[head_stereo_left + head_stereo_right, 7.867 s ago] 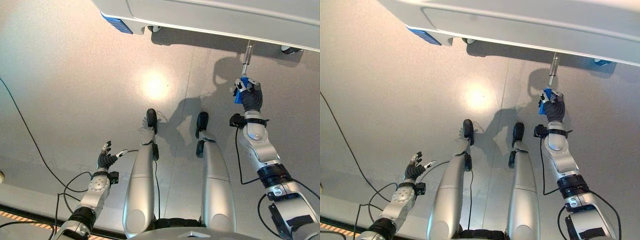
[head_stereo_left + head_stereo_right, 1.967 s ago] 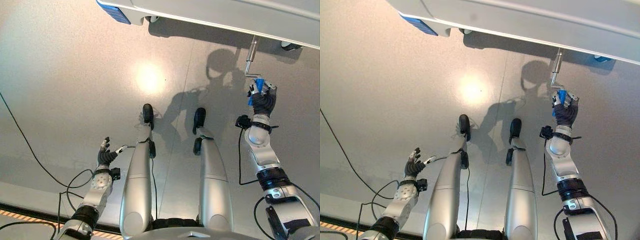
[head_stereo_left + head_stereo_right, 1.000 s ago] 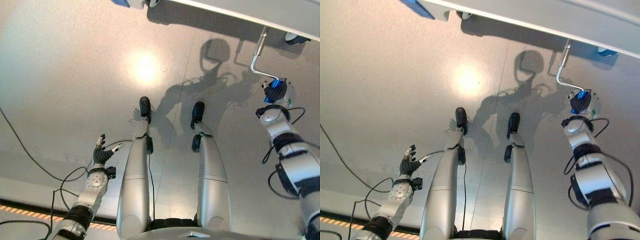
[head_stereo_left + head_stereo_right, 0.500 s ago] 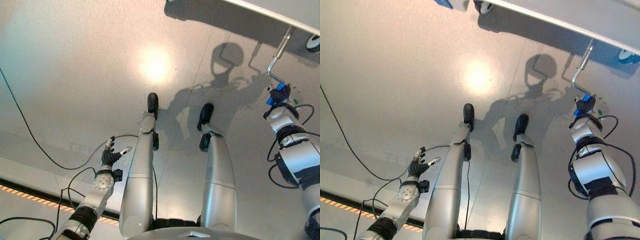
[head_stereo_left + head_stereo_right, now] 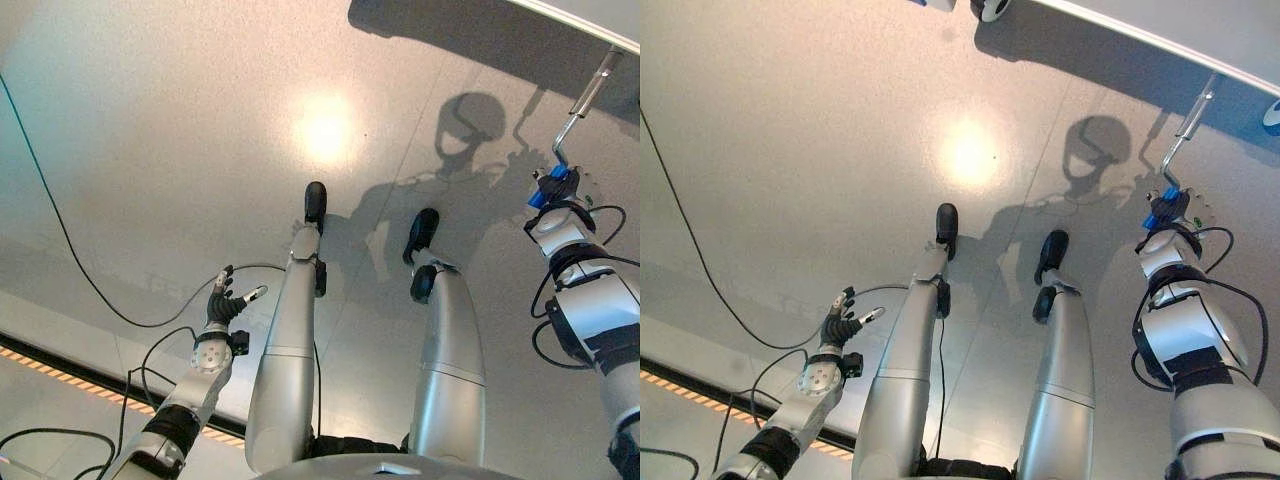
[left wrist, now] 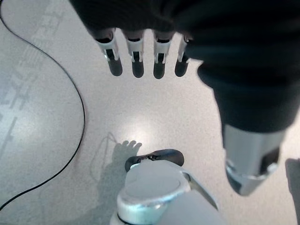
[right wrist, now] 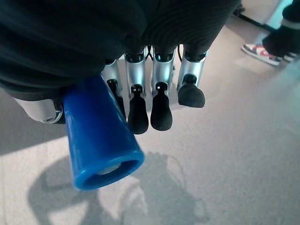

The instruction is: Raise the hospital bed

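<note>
The hospital bed's metal crank (image 5: 585, 100) slants down from the bed edge (image 5: 1160, 45) at upper right, its blue grip (image 7: 101, 140) clasped in the right hand (image 5: 556, 188); the left hand (image 5: 225, 300) hangs open over the floor (image 5: 150, 130)

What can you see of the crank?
The crank is a thin bare-metal rod, bent, that comes out from under the bed edge and slants down over the floor to a blue handle. The handle is a smooth plastic-looking sleeve, flared toward its free end, which looks hollow. The right hand holds it: the handle lies against the palm with the fingers curled beside it. Where the rod joins the bed is hidden. Nothing else touches it.
</note>
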`<state>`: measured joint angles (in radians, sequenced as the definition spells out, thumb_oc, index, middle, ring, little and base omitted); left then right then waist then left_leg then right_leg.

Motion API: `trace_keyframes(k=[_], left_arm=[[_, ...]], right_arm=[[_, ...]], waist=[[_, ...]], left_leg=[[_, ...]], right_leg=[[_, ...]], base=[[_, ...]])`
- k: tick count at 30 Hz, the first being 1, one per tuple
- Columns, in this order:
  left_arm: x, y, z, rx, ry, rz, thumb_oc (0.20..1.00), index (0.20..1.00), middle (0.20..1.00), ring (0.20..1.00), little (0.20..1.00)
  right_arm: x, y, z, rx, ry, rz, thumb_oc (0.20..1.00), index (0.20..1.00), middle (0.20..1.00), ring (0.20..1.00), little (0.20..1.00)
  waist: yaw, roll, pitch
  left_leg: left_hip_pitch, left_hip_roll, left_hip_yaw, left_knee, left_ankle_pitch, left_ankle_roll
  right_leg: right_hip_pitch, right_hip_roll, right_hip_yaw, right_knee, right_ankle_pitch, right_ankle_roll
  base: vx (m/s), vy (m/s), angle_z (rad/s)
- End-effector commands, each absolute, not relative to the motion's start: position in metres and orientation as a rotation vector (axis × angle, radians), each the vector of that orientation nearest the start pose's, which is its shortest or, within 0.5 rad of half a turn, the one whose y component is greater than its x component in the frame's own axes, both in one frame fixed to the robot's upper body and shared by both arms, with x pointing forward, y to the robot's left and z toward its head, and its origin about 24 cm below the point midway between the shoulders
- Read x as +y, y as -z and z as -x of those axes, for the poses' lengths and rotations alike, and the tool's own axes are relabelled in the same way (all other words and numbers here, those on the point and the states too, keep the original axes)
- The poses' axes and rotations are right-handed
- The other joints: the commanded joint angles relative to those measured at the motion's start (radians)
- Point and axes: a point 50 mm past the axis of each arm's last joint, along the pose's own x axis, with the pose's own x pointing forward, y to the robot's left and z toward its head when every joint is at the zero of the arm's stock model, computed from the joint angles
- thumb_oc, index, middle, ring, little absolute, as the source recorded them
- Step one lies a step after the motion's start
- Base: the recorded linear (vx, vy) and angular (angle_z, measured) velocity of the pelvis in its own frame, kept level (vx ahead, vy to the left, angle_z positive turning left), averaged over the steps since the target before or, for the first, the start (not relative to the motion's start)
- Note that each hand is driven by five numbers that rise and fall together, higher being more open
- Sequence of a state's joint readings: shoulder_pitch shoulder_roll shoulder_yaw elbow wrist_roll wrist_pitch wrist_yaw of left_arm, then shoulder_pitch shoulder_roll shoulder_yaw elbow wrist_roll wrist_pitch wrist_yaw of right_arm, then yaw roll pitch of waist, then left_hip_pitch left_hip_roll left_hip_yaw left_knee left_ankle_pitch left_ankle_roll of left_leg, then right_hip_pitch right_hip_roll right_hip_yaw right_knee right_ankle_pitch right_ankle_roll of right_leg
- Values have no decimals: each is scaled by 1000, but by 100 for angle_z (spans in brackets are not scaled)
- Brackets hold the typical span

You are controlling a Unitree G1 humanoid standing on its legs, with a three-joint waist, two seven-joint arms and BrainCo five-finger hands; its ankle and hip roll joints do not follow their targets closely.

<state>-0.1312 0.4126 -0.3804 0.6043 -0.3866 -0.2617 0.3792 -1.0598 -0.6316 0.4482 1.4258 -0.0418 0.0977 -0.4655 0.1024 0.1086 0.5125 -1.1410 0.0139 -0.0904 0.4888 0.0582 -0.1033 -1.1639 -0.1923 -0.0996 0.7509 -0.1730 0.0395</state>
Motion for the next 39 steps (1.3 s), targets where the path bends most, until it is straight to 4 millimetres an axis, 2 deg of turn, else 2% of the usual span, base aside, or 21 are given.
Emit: trace_keyframes(k=[1, 2, 3, 4, 5, 6, 9, 10, 11, 16, 18, 19, 23, 25, 26, 27, 30, 33, 37, 38, 39], left_arm=[[216, 32, -248, 246, -251, -165, 1000, 1000, 1000, 1000, 1000], [216, 37, -242, 265, -252, -167, 1000, 1000, 1000, 1000, 1000], [216, 31, -248, 242, -257, -163, 1000, 1000, 1000, 1000, 1000], [216, 37, -241, 264, -253, -168, 1000, 1000, 1000, 1000, 1000], [216, 37, -241, 262, -251, -172, 1000, 1000, 1000, 1000, 1000], [216, 37, -241, 262, -251, -172, 1000, 1000, 1000, 1000, 1000], [217, 37, -240, 264, -250, -183, 1000, 1000, 1000, 1000, 1000], [216, 37, -240, 264, -248, -184, 1000, 1000, 1000, 1000, 1000], [216, 38, -240, 264, -249, -184, 1000, 1000, 1000, 1000, 1000], [220, 38, -240, 266, -260, -186, 1000, 1000, 1000, 1000, 1000], [223, 39, -239, 274, -273, -185, 1000, 1000, 1000, 1000, 1000], [223, 39, -239, 274, -273, -185, 1000, 1000, 1000, 1000, 1000], [224, 40, -237, 280, -278, -180, 1000, 1000, 1000, 1000, 1000], [227, 43, -235, 296, -286, -188, 1000, 1000, 1000, 1000, 1000], [227, 43, -235, 296, -286, -188, 1000, 1000, 1000, 1000, 1000], [229, 45, -232, 308, -288, -196, 1000, 1000, 1000, 1000, 1000], [230, 46, -230, 310, -290, -198, 1000, 1000, 1000, 1000, 1000], [233, 48, -227, 325, -296, -220, 1000, 1000, 1000, 1000, 1000], [235, 50, -224, 336, -298, -233, 1000, 1000, 1000, 1000, 1000], [236, 45, -231, 316, -303, -234, 1000, 1000, 1000, 1000, 1000], [237, 47, -229, 320, -306, -235, 1000, 1000, 1000, 1000, 1000]], right_arm=[[-256, -161, -404, 31, 476, 911, 200, 200, 200, 200, 200], [-240, -156, -406, -9, 426, 860, 200, 200, 200, 200, 200], [-239, -166, -408, -32, 433, 856, 200, 200, 200, 200, 200], [-232, -159, -407, -43, 403, 835, 200, 200, 200, 200, 200], [-220, -164, -410, -90, 370, 796, 200, 200, 200, 200, 200], [-219, -163, -410, -90, 370, 796, 200, 200, 200, 200, 200], [-197, -171, -412, -164, 300, 758, 200, 200, 200, 200, 200], [-180, -176, -414, -211, 247, 735, 200, 200, 200, 200, 200], [-180, -176, -414, -211, 247, 735, 200, 200, 200, 200, 200], [-142, -185, -412, -304, 133, 666, 200, 200, 200, 200, 200], [-121, -188, -409, -348, 57, 638, 200, 200, 200, 200, 200], [-121, -188, -409, -348, 57, 638, 200, 200, 200, 200, 200], [-98, -198, -403, -426, -19, 573, 200, 200, 200, 200, 200], [-79, -204, -392, -503, -102, 522, 200, 200, 200, 200, 200], [-79, -204, -391, -503, -102, 522, 200, 200, 200, 200, 200], [-70, -211, -381, -564, -154, 464, 200, 200, 200, 200, 200], [-67, -214, -373, -602, -177, 411, 200, 200, 200, 200, 200], [-71, -223, -355, -697, -202, 329, 200, 200, 200, 200, 200], [-84, -226, -348, -739, -164, 306, 200, 200, 200, 200, 200], [-89, -236, -346, -778, -151, 318, 200, 200, 200, 200, 200], [-102, -237, -340, -802, -112, 311, 200, 200, 200, 200, 200]], waist=[[21, 55, 7], [19, 52, 7], [20, 52, 7], [19, 51, 7], [19, 50, 7], [19, 50, 7], [17, 48, 7], [15, 47, 7], [15, 46, 7], [8, 41, 7], [5, 36, 7], [5, 36, 7], [0, 31, 7], [-8, 21, 7], [-9, 21, 7], [-15, 13, 7], [-21, 8, 7], [-38, -7, 7], [-50, -14, 7], [-54, -16, 7], [-64, -20, 7]], left_leg=[[-27, -35, 20, 47, -45, 35], [6, -38, 21, 64, -84, 33], [-30, -37, 20, 51, -47, 35], [8, -39, 23, 67, -88, 33], [2, -41, 24, 71, -88, 33], [2, -41, 24, 72, -89, 33], [2, -40, 25, 71, -90, 34], [0, -40, 28, 71, -90, 33], [0, -40, 28, 71, -90, 33], [5, -39, 32, 72, -91, 33], [7, -38, 35, 74, -91, 33], [7, -38, 35, 74, -91, 33], [9, -37, 38, 75, -91, 32], [12, -35, 42, 76, -92, 33], [12, -35, 42, 76, -92, 33], [19, -33, 45, 73, -92, 33], [25, -32, 49, 74, -94, 33], [51, -26, 58, 64, -92, 32], [82, -23, 65, 48, -89, 31], [56, -21, 66, 26, -47, 32], [82, -21, 70, 9, -44, 32]], right_leg=[[-15, 6, 24, -76, 112, 79], [16, 3, 32, -57, 76, 86], [-16, 4, 24, -75, 111, 79], [17, 2, 32, -54, 73, 86], [13, 1, 34, -53, 75, 87], [13, 1, 34, -53, 75, 87], [13, 0, 35, -56, 76, 88], [13, 1, 38, -58, 76, 88], [13, 1, 38, -58, 76, 88], [15, 2, 45, -61, 78, 87], [17, 3, 47, -61, 78, 86], [17, 3, 47, -61, 78, 86], [17, 2, 48, -61, 80, 86], [18, 3, 49, -62, 83, 85], [18, 3, 50, -62, 83, 85], [22, 6, 54, -66, 84, 85], [26, 8, 57, -66, 84, 85], [47, 11, 61, -79, 90, 86], [75, 15, 60, -97, 95, 89], [51, 16, 57, -124, 137, 84], [73, 20, 59, -142, 143, 86]], base=[[16, 39, -2], [15, 39, -1], [76, 32, -1], [21, 42, -3], [77, 33, -3], [15, 46, -2], [6, 25, -3], [7, 29, -6], [9, 28, -5], [4, 16, 0], [0, 0, 0], [0, 0, 0], [0, 0, 0], [0, 0, 0], [-3, 12, -5], [-4, 2, -6], [-7, 3, -6], [-20, 4, -4], [-35, 3, -8], [-84, 17, -9], [-23, 12, -9]])
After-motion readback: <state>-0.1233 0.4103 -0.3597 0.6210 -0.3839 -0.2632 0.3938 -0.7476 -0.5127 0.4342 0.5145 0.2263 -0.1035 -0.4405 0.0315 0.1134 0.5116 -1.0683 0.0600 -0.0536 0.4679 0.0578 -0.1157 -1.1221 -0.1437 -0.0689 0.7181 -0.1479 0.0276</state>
